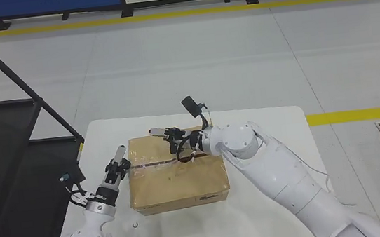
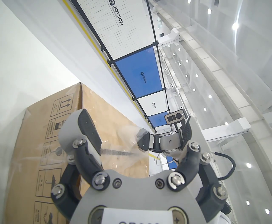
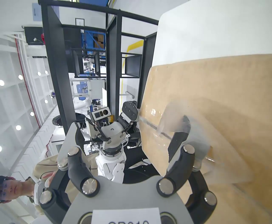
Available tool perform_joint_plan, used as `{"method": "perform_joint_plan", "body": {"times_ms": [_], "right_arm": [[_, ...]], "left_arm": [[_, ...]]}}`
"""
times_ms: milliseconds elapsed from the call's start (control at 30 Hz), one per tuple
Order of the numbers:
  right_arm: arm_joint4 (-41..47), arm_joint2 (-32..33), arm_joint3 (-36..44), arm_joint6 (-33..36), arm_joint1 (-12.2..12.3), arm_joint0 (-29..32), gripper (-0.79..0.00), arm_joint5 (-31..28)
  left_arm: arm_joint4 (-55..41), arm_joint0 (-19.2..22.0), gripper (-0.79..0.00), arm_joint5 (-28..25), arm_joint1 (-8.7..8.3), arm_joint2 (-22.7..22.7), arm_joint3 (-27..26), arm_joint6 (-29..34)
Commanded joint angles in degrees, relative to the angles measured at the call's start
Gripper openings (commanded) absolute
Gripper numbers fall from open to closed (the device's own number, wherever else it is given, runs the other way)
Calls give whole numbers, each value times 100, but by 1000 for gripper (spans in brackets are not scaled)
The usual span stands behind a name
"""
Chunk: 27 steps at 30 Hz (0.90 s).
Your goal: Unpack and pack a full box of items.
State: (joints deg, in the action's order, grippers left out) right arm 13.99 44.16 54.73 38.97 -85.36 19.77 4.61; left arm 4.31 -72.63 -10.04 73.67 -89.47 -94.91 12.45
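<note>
You're looking at a tan cardboard box (image 1: 175, 176) with black line-drawn handling symbols (image 2: 56, 127) in boxed panels down one side. A glossy clear tape strip (image 1: 154, 163) covers the dark seam on top. The table (image 1: 104, 135) is plain white. Your left gripper (image 1: 119, 157) and right gripper (image 1: 166, 141) have pale grey fingers (image 2: 68, 129), black dimpled pads (image 2: 89, 127) and black links (image 2: 89, 161) on a silver-grey plate (image 2: 136, 191). The floor (image 1: 204, 53) is light grey with yellow stripes (image 1: 164, 14). The wall panels (image 1: 50, 2) alternate blue and white.
</note>
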Motion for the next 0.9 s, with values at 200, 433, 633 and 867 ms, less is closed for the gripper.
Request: {"method": "perform_joint_plan", "body": {"times_ms": [200, 433, 633, 867], "right_arm": [[-161, 421, 193, -127, 128, 267, 0, -75], [-513, 884, 817, -171, 332, 728, 0, 140], [-856, 1374, 1600, -184, 539, 1322, 0, 340], [-968, 1880, 2045, -177, 696, 1805, 0, 480]], "left_arm": [[29, 39, 0, 25, -5, 48, 36, -9], [41, 75, 0, 31, -8, 92, 35, -13], [62, 107, 0, 66, -9, 134, 61, -26], [108, 144, 0, 93, -8, 213, 63, -34]]}}
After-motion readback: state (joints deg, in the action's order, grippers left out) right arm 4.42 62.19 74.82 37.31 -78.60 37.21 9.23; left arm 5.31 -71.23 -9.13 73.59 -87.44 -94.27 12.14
